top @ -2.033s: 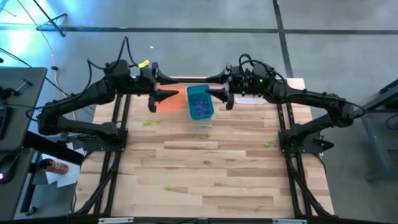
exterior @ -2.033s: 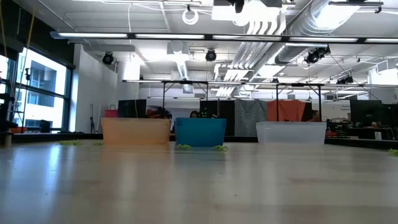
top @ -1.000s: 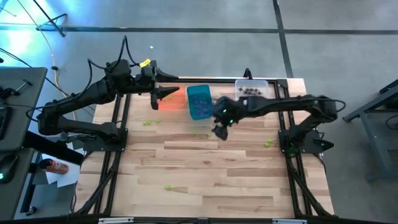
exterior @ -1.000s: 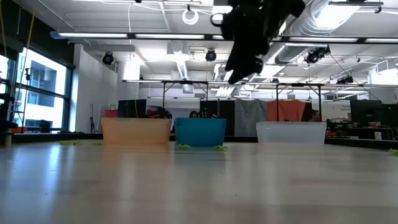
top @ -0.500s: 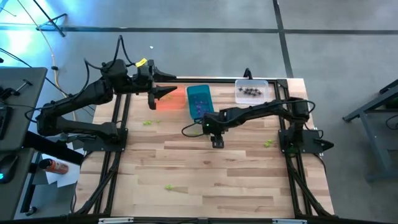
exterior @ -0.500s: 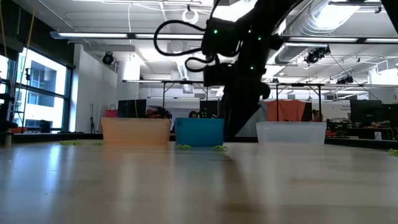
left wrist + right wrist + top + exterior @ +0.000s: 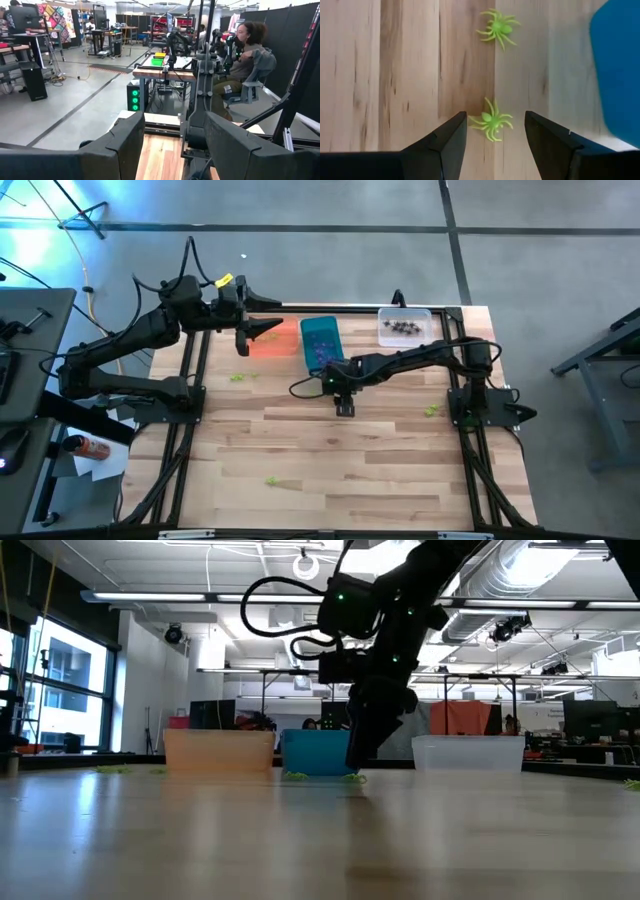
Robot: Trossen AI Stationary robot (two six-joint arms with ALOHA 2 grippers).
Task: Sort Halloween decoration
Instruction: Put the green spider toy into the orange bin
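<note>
Nearest the front edge of the counter (image 7: 330, 470) lies one yellow-green spider (image 7: 271, 479), alone on the wood. Farther in, one more (image 7: 431, 411) sits by my right arm's base, and a small cluster (image 7: 238, 377) lies on the left side; I cannot count that cluster from above.

My right end effector (image 7: 494, 131) hangs low over the middle of the counter, just in front of the teal bin (image 7: 320, 344). Its two fingers (image 7: 447, 145) stand spread wide with nothing between them but the wood. Below the gap lies one yellow-green spider (image 7: 491, 121), not touched by either finger; a second one (image 7: 497, 28) lies a little beyond it. So I count two spiders under this wrist, both beside the teal bin's wall (image 7: 616, 65).

Three bins stand in a row along the far edge: orange (image 7: 270, 340), teal, and clear (image 7: 404, 326). The clear one holds a heap of dark trinkets (image 7: 403, 328), too small to count. The teal one shows purple specks inside.

My left end effector (image 7: 172, 145) waits raised over the orange bin, fingers spread, holding nothing. Beyond the counter, one person (image 7: 245, 55) sits at a desk.
</note>
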